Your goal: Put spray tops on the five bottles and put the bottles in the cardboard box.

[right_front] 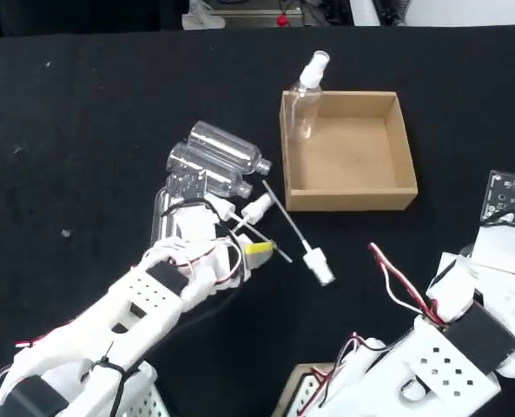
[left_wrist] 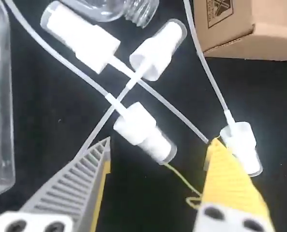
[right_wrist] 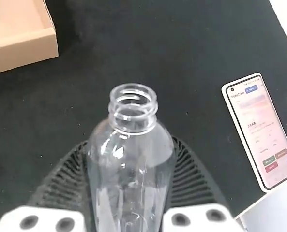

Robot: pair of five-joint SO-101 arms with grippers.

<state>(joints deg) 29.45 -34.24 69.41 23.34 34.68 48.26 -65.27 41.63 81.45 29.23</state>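
Several loose spray tops with long dip tubes lie crossed on the black table. My left gripper (left_wrist: 155, 183) is open just above them, and one spray top (left_wrist: 144, 131) lies between its fingers without touching them. Two more spray tops (left_wrist: 80, 35) (left_wrist: 158, 49) lie beyond it and another (left_wrist: 242, 145) lies beside the yellow finger (left_wrist: 230, 188). In the high view this gripper (right_front: 253, 250) is next to the clear empty bottles (right_front: 222, 156). My right gripper (right_wrist: 131, 162) is shut on an uncapped clear bottle (right_wrist: 133, 125), held neck outward. One bottle with a spray top (right_front: 307, 95) stands in the cardboard box (right_front: 396, 148).
A phone (right_wrist: 264, 130) lies at the table's right edge, near the right arm (right_front: 465, 334). A box corner (left_wrist: 240, 29) is close to the spray tops. Another clear bottle (left_wrist: 0, 96) lies alongside the left gripper.
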